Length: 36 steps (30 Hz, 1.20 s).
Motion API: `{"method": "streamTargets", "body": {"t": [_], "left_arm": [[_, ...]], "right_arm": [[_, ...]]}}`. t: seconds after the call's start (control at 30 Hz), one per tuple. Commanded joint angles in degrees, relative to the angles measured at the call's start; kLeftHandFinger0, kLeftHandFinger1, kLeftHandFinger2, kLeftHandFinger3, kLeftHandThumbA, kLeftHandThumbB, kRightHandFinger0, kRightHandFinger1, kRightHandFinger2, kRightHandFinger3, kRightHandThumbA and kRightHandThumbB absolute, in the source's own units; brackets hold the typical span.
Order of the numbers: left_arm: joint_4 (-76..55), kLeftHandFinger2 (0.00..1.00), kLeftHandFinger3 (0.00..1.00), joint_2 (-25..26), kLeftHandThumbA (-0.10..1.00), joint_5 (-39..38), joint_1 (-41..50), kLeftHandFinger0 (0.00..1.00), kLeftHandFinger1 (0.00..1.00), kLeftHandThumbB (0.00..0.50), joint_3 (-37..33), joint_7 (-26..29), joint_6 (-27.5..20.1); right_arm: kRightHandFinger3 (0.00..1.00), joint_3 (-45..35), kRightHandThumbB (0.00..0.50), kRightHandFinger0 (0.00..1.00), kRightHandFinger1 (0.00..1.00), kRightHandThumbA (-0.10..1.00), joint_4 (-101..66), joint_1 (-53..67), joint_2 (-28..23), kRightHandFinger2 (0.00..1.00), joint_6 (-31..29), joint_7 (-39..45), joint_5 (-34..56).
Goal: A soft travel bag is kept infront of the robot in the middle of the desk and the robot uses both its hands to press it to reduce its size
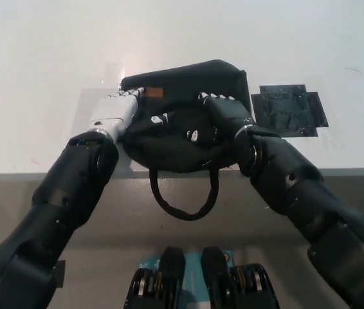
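Dangling nearest of all is the bag's carry handle point(183, 196), a thin black loop that hangs over the front edge of the white desk point(53, 58) and droops down against the grey front below; above it sits the soft travel bag point(188, 109) itself, black and slumped, set at the middle of the desk close to that front edge; its far part stands as a flatter, boxier flap with a small orange-brown tag point(154, 93) near its upper left corner, while the near part has sagged into a rounded, crumpled mound with folds and the white-marked tips of the hands' black thumbs lying on the fabric; the white left hand point(116, 111) lies against the bag's left side, its fingers stretched out flat and close together, the tips touching the fabric just beside the tag, gripping nothing; the black right hand point(224, 112) rests on top of the bag's right half, fingers spread and laid over the mound, pressing down on it rather than closing round it; both dark forearms reach in from the lower corners; on the desk just to the right of the bag, apart from it, lies a dark patch of tape point(289, 111), flat on the surface.
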Motion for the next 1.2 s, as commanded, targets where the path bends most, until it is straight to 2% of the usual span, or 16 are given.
{"method": "streamTargets", "body": {"t": [0.0,0.13,0.23,0.43,0.6,0.7,0.77,0.9,0.97,1.0,1.07,1.17], "left_arm": [[5.4,1.0,1.0,-0.2,1.0,-2.6,4.0,1.0,1.0,0.306,-0.6,0.2,-1.0],[9.7,1.0,1.0,-0.4,1.0,-3.1,6.0,1.0,1.0,0.282,-1.0,3.4,-3.7],[12.1,1.0,1.0,-0.8,1.0,-3.1,7.4,1.0,1.0,0.286,-1.6,6.1,-5.6],[16.2,1.0,1.0,-4.3,1.0,-1.3,10.6,1.0,1.0,0.269,-5.5,11.0,-7.4],[15.6,1.0,1.0,-5.4,1.0,-0.2,11.7,1.0,1.0,0.272,-8.9,13.5,-7.1],[13.2,1.0,1.0,-4.4,1.0,-1.1,10.1,1.0,1.0,0.271,-9.5,14.0,-8.5],[11.2,1.0,1.0,-3.7,1.0,-1.0,9.4,1.0,1.0,0.26,-10.1,15.0,-8.8],[0.9,1.0,1.0,-0.7,1.0,-2.0,8.7,1.0,1.0,0.259,-9.3,14.1,-8.4],[-7.2,1.0,1.0,1.6,1.0,-2.8,7.8,1.0,1.0,0.259,-8.0,11.4,-6.8],[-11.3,1.0,1.0,2.7,1.0,-3.6,6.6,1.0,1.0,0.237,-6.7,10.9,-6.6],[-14.9,1.0,1.0,3.6,1.0,-4.0,5.8,1.0,1.0,0.23,-5.8,9.8,-6.2],[-25.9,1.0,1.0,6.0,1.0,-4.9,3.2,1.0,1.0,0.21,-3.3,4.8,-2.9]], "right_arm": [[1.0,2.9,0.3,1.0,1.0,1.0,3.3,5.7,0.2,1.0,-0.1,1.4,-3.8],[1.0,2.8,0.294,1.0,1.0,1.0,3.8,8.5,0.4,1.0,-0.5,0.2,-2.9],[1.0,2.5,0.291,1.0,1.0,1.0,4.2,9.7,0.3,1.0,-1.3,-0.6,-2.5],[1.0,-0.8,0.297,1.0,1.0,1.0,3.7,12.4,-0.4,1.0,-4.0,-2.5,0.2],[1.0,-3.9,0.274,1.0,1.0,1.0,2.8,12.2,-0.8,1.0,-5.4,-2.8,1.5],[1.0,-6.3,0.301,1.0,1.0,1.0,1.7,10.8,-2.0,1.0,-6.8,-3.3,2.2],[1.0,-7.8,0.292,1.0,1.0,1.0,0.7,9.8,-2.5,1.0,-7.4,-3.0,2.8],[1.0,-13.8,0.243,1.0,1.0,1.0,-6.4,8.2,-4.1,1.0,-6.9,-1.2,6.8],[1.0,-17.4,0.27,1.0,1.0,1.0,-12.2,7.7,-5.3,1.0,-8.5,-0.5,9.3],[1.0,-19.8,0.274,1.0,1.0,1.0,-18.2,7.6,-6.0,1.0,-6.9,0.9,11.1],[1.0,-22.4,0.268,1.0,1.0,1.0,-24.0,8.1,-6.4,1.0,-5.9,2.1,12.6],[1.0,-26.6,0.289,1.0,1.0,1.0,-40.8,9.6,-7.1,1.0,-1.1,5.3,16.6]]}}
